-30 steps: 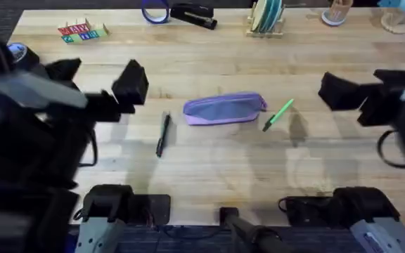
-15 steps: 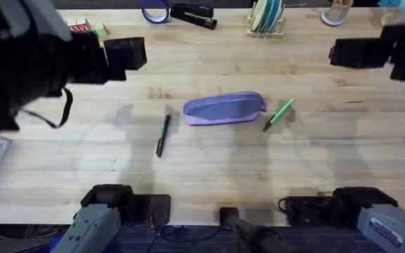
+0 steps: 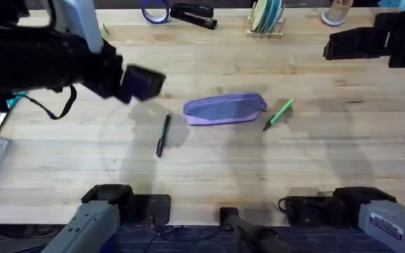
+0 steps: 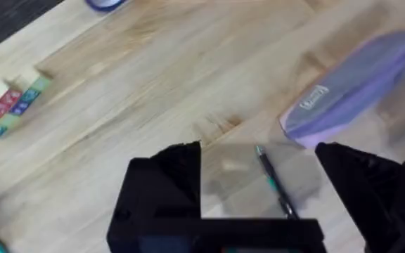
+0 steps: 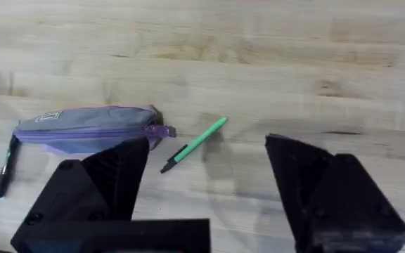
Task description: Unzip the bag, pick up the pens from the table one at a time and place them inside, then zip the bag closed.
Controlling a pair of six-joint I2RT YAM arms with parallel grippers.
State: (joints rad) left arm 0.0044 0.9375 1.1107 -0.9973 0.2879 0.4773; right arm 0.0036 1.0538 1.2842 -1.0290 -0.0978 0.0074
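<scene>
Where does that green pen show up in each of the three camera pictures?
Overhead: the green pen lies on the table just right of the purple bag, slanted.
Left wrist: the green pen is not in this picture; the pen here is the black pen, near the bag's end.
Right wrist: the green pen lies near the middle, beside the bag's zipper-pull end.
Shared landmark: the purple bag, seen in all three.

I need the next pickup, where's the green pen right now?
In the overhead view, the green pen lies on the table just right of the bag, near its zipper end.
</scene>
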